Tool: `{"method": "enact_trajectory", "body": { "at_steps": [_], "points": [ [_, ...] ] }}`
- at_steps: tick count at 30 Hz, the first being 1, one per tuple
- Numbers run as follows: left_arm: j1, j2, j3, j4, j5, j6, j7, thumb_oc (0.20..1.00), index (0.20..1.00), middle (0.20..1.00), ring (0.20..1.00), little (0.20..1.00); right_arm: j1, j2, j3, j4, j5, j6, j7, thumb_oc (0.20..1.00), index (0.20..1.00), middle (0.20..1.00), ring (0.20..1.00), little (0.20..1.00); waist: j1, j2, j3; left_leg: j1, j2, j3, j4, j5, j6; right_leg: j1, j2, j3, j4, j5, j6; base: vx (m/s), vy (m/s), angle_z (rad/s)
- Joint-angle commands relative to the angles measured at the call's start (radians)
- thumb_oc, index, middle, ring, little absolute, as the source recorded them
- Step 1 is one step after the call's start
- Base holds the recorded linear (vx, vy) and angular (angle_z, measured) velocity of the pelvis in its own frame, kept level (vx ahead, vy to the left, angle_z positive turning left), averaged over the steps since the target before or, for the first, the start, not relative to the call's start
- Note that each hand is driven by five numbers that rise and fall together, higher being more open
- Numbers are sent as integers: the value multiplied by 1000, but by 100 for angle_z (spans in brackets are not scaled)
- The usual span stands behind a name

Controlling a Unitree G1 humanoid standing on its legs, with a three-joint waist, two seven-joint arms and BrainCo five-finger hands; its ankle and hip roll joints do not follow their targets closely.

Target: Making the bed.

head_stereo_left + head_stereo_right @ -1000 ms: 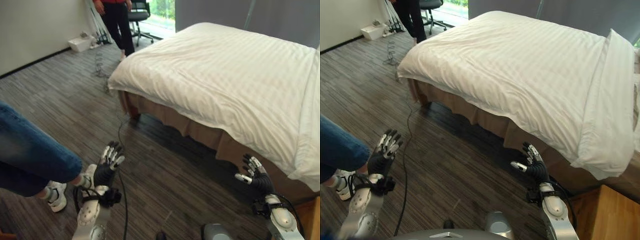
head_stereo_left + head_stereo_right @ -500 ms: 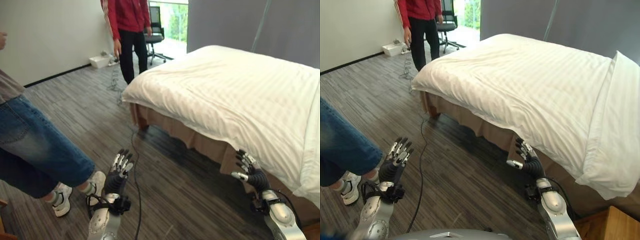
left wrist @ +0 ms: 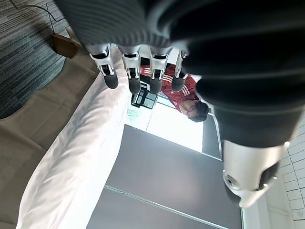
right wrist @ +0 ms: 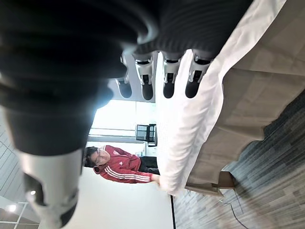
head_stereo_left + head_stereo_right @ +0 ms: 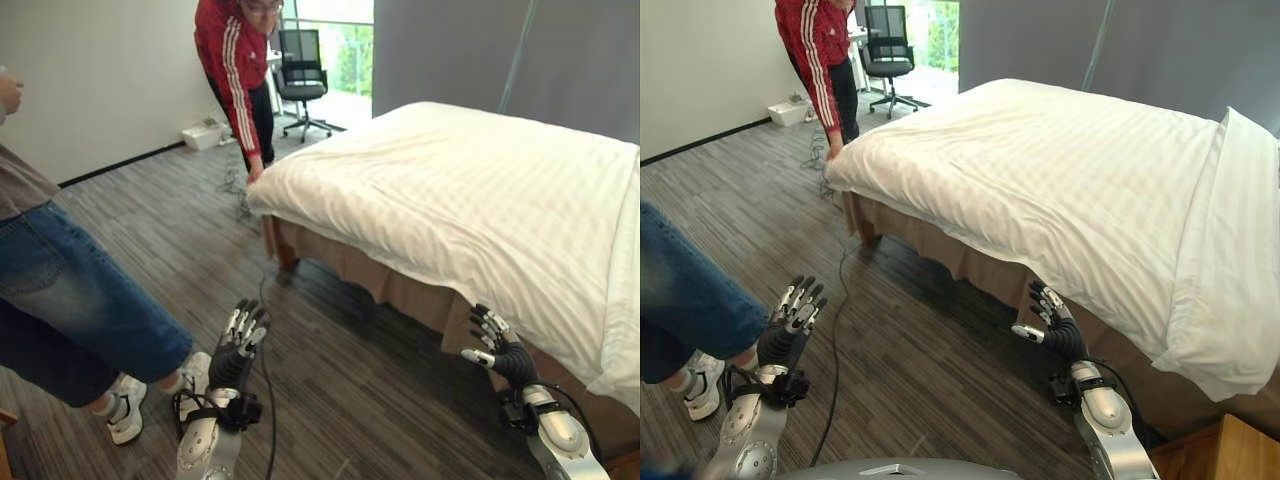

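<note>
A bed with a white striped duvet [image 5: 470, 190] spread over it stands ahead and to my right, over a brown bed skirt [image 5: 400, 285]. My left hand [image 5: 237, 350] is open above the floor, well short of the bed, fingers [image 3: 135, 71] straight. Just off the bed's near side, my right hand [image 5: 497, 351] hangs open, about level with the duvet's top and apart from it, its fingers [image 4: 167, 78] straight. Neither hand holds anything.
A person in a red jacket [image 5: 240, 75] bends at the bed's far corner, one hand at the duvet. Another person in blue jeans [image 5: 70, 300] stands close on my left. An office chair [image 5: 300, 75] and a white box [image 5: 205, 133] sit by the far wall. Wood-pattern floor [image 5: 340, 380] lies between me and the bed.
The view has tilted up and shifted. The person in red has bent down to the bed's far corner. My hands keep the same open pose.
</note>
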Motion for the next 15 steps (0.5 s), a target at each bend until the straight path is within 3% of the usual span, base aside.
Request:
{"method": "enact_trajectory", "body": {
  "at_steps": [1,15],
  "points": [
    [-40,35,8,0,-5,-30,-14,1000,1000,1000,1000,1000,-58,2,10,-45,50,-46,8,1000,1000,1000,1000,1000,-8,-15,-2,24,-3,-48,15,-56,7,-64,-29,19,88,-31,37,0,0,0],
    [-45,42,0,-4,-10,-26,-12,1000,1000,1000,1000,1000,-58,7,28,-28,92,-33,26,1000,1000,1000,1000,1000,-6,-17,1,29,-5,-46,16,-61,11,-61,-39,27,88,-29,43,0,0,0]
  ]
}}
